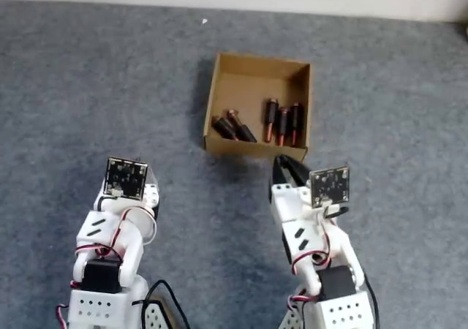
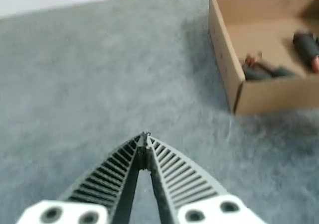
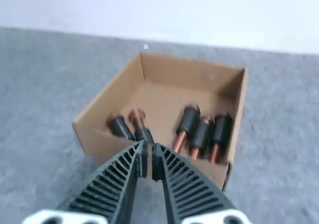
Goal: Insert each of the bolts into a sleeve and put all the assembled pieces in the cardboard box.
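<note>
Grey carpet-like tabletop point(image 1: 88, 88). Left claw point(image 2: 144, 140): closed, tips together, holding nothing. The cardboard box point(image 1: 248, 88) sits ahead of it and off to its right, well apart. Right claw point(image 3: 149, 154): closed, empty, tips just short of the box's near wall. Five bolt-and-sleeve pieces point(image 1: 281, 124) lie inside the box, just beyond those tips.

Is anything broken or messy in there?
Nothing looks broken or spilled. All five assembled pieces lie inside the cardboard box. Three sit neatly side by side, and two lie crooked against each other, which is only a bit untidy. The left gripper and right gripper are shut and empty.
</note>
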